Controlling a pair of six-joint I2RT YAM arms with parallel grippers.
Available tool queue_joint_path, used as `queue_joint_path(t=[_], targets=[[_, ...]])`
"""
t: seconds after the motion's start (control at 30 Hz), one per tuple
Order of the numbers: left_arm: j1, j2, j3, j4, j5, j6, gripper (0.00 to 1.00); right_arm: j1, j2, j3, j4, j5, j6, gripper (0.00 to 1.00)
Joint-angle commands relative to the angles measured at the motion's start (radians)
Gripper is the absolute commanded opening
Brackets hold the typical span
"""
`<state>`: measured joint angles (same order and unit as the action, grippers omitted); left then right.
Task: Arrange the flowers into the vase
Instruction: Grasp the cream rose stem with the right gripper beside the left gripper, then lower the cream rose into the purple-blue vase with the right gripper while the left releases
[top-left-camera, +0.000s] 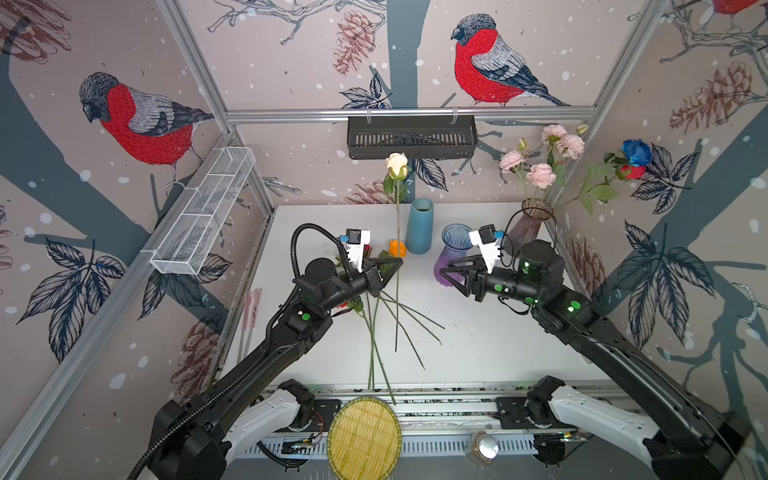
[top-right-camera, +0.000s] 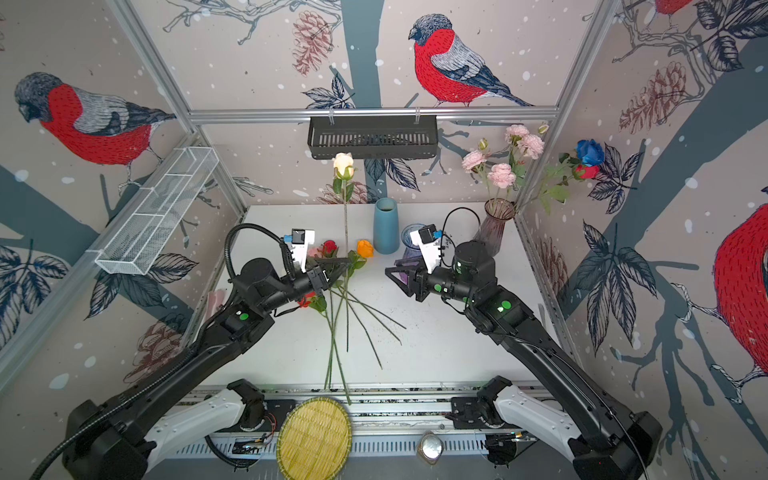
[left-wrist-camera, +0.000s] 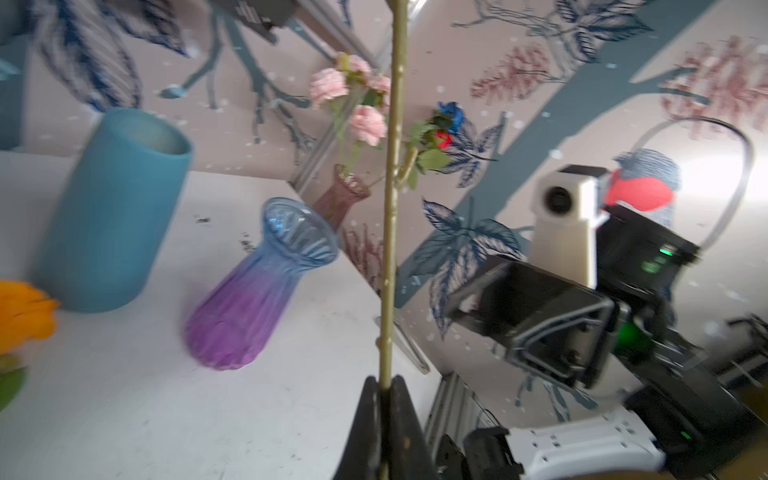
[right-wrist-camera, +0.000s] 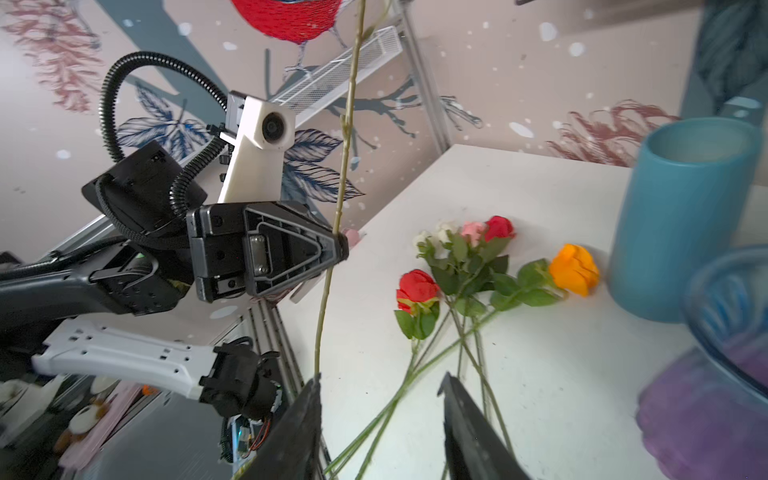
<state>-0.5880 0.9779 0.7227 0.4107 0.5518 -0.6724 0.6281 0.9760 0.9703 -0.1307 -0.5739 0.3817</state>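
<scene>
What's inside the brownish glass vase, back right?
Pink peonies, a blue rose and a red rose stand in the brownish vase. Their stem ends inside can't be made out.

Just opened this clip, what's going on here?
The left gripper is shut on the stem of a white rose, holding it upright over the table. The right gripper is open and empty near the blue-purple vase. Several roses lie loose on the table, while pink peonies and a blue flower stand in the brownish glass vase at the back.
</scene>
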Motion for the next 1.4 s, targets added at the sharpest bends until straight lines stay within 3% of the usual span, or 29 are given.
queue_joint_path(t=[0.0,0.47,0.77,0.83,0.9,0.93,0.97,1.0,1.03,1.07,1.17,1.37], targets=[[-0.052,-0.009,0.012,0.143,0.089,0.047,0.0,0.041,0.042,0.036,0.123,-0.1,0.046,0.46],[-0.086,-0.007,-0.041,0.222,0.129,0.014,0.0,0.098,0.114,0.11,0.22,-0.173,0.078,0.39],[-0.095,0.021,-0.053,0.316,0.205,-0.024,0.0,0.099,0.16,0.154,0.215,-0.143,0.114,0.33],[-0.101,0.022,-0.052,0.311,0.208,-0.02,0.0,0.099,0.175,0.171,0.215,-0.14,0.121,0.25],[-0.103,0.021,-0.055,0.306,0.208,-0.019,0.0,0.099,0.186,0.189,0.21,-0.131,0.122,0.06],[-0.104,0.021,-0.055,0.3,0.206,-0.019,0.0,0.099,0.191,0.203,0.198,-0.12,0.118,0.03],[-0.104,0.02,-0.058,0.29,0.203,-0.016,0.15,0.099,0.193,0.217,0.187,-0.109,0.11,0.02],[-0.104,0.014,-0.063,0.281,0.197,-0.012,0.42,0.097,0.197,0.239,0.166,-0.096,0.095,0.01],[-0.104,0.007,-0.073,0.277,0.189,-0.01,0.6,0.096,0.204,0.273,0.133,-0.08,0.073,0.01],[-0.104,-0.001,-0.085,0.279,0.182,-0.007,0.67,0.093,0.212,0.311,0.085,-0.062,0.04,0.01],[-0.103,-0.031,-0.124,0.26,0.135,0.005,0.78,0.09,0.255,0.486,-0.102,0.121,-0.107,0.01],[-0.102,-0.088,-0.182,0.229,0.039,0.003,0.78,0.1,0.318,0.714,-0.168,0.797,-0.305,0.01]])
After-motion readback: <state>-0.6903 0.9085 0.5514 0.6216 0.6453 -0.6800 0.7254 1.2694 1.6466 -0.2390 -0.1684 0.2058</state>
